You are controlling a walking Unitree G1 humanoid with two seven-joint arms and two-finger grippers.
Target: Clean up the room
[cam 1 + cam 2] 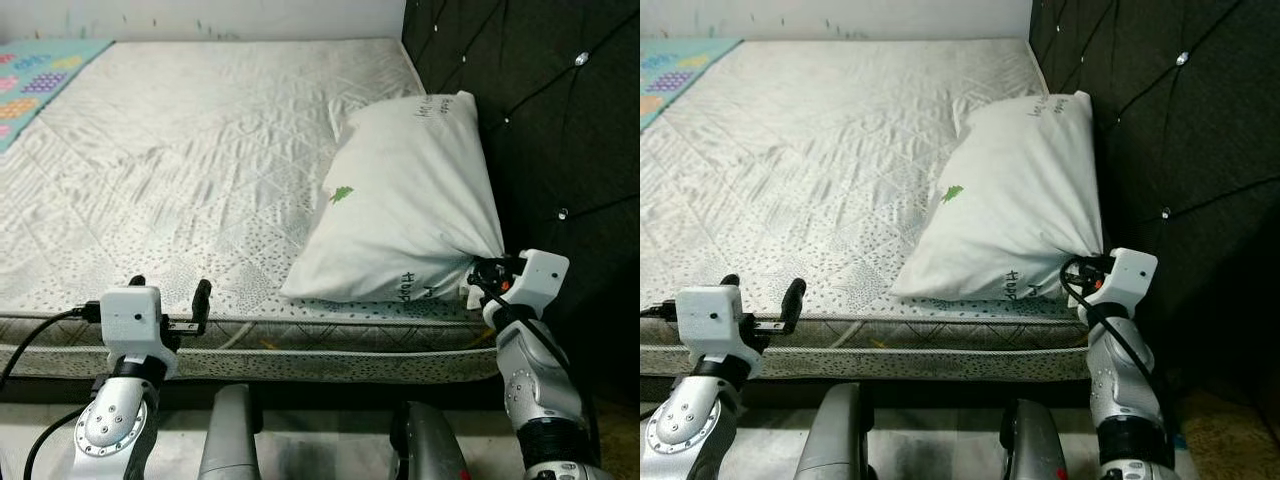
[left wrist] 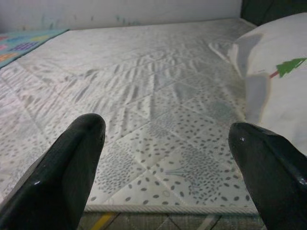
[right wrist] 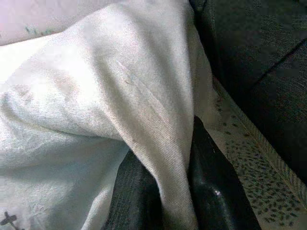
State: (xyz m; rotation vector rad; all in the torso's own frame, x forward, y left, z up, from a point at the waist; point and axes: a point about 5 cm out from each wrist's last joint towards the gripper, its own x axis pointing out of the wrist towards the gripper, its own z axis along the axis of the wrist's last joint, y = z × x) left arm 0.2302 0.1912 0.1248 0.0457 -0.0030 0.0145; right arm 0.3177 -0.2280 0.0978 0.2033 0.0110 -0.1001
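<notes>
A white pillow [image 1: 410, 195] with a small green tree print lies on the bare mattress [image 1: 180, 150], leaning against the dark headboard. My right gripper [image 1: 484, 272] is shut on the pillow's near right corner, where the cloth bunches. In the right wrist view a fold of the pillow [image 3: 96, 105] is pinched between the black fingers [image 3: 216, 191]. My left gripper [image 1: 168, 290] hovers open at the mattress's front edge, left of the pillow, with nothing in it. In the left wrist view its fingers [image 2: 67, 167] frame the mattress surface, with the pillow [image 2: 278, 81] off to one side.
A dark tufted headboard [image 1: 540, 110] rises along the right side of the bed. A colourful patterned mat [image 1: 35, 80] lies at the far left corner. A pale wall runs behind the bed. The mattress's piped front edge [image 1: 300, 340] is just before me.
</notes>
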